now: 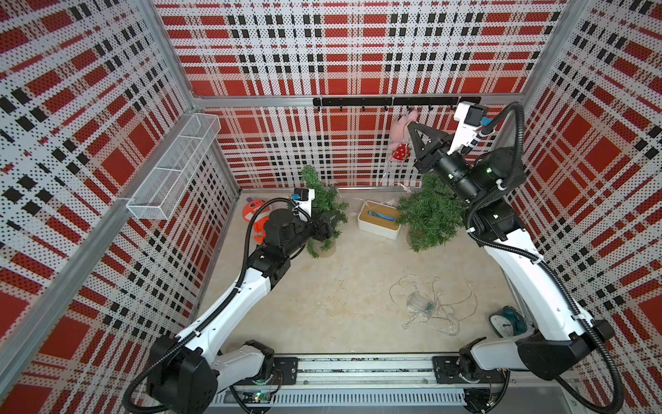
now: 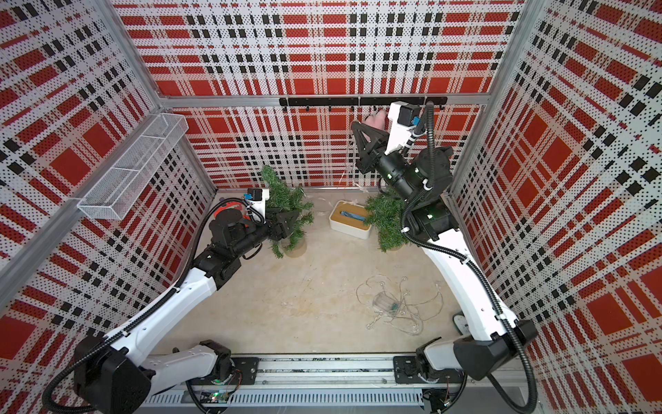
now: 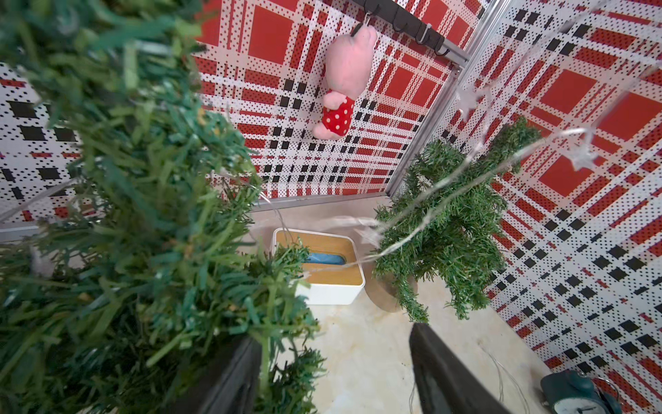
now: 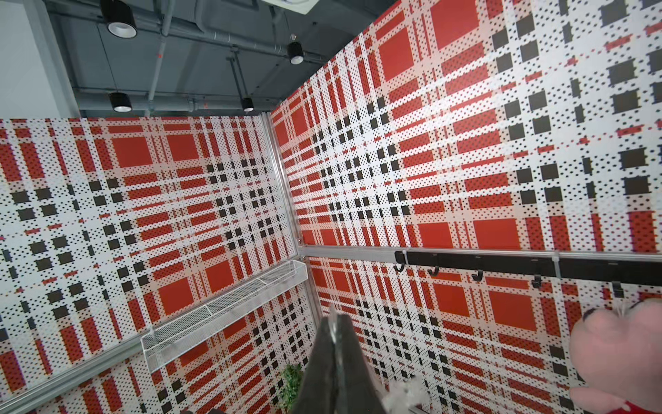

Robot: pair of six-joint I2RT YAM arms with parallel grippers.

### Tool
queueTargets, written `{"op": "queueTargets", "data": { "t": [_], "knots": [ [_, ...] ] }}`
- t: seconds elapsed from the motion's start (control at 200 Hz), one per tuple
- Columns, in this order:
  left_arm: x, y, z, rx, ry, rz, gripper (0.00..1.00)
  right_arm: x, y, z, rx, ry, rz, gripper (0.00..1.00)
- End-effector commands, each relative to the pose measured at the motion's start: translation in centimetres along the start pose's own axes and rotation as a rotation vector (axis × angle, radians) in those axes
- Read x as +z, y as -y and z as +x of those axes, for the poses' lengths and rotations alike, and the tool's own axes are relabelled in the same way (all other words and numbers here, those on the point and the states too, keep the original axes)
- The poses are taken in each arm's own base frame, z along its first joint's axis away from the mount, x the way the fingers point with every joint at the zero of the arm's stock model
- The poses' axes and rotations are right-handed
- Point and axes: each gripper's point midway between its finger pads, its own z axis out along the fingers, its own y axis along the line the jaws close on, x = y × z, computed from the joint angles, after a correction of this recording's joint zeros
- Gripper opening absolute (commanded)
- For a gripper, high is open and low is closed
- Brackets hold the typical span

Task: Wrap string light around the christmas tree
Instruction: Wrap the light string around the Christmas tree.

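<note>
**Top views:** the left claw [image 1: 331, 225] stands at the christmas tree [image 1: 318, 193]. The right claw [image 1: 413, 128] is raised high, well apart from it. Most of the string light [image 1: 426, 308] lies heaped on the counter [image 1: 340, 286].

**Left wrist view:** the jaws are apart with branches between them. One strand runs from this tree up past a second tree [image 3: 447, 233].

**Right wrist view:** the jaws are together, apparently pinching the wire.

**Step, as judged:** wrapping is barely begun. The next move calls for carrying the strand round the tree without snagging it.
</note>
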Motion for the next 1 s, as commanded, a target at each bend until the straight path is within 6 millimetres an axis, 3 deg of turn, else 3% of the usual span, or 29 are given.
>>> {"op": "queueTargets", "data": {
  "t": [0.0,0.095,0.346,0.471,0.691,0.907,0.997],
  "knots": [
    [0.6,2.2,-2.1,0.057,0.052,0.014,0.7,0.8,0.3,3.3,0.042,-0.065,-0.016,0.0],
    [1.9,5.7,-1.3,0.185,0.007,0.024,0.7,0.6,0.1,4.5,0.037,-0.089,-0.017,0.01],
    [5.5,7.8,-1.8,0.246,0.019,0.097,0.7,0.0,-0.7,5.0,0.045,-0.119,-0.055,0.02],
    [5.5,9.5,-2.2,0.238,0.038,0.181,0.7,-0.5,-1.0,5.5,0.068,-0.128,-0.072,0.04],
    [5.0,9.0,-3.9,0.222,0.068,0.185,0.66,-0.3,-2.0,7.3,0.097,-0.174,-0.158,0.05],
    [5.1,11.7,-4.4,0.244,0.06,0.286,0.71,-0.3,-2.7,7.7,0.117,-0.176,-0.198,0.05],
    [5.7,11.1,-4.7,0.232,0.057,0.264,0.71,-0.4,-2.8,7.8,0.113,-0.18,-0.202,0.05]
  ]
}}
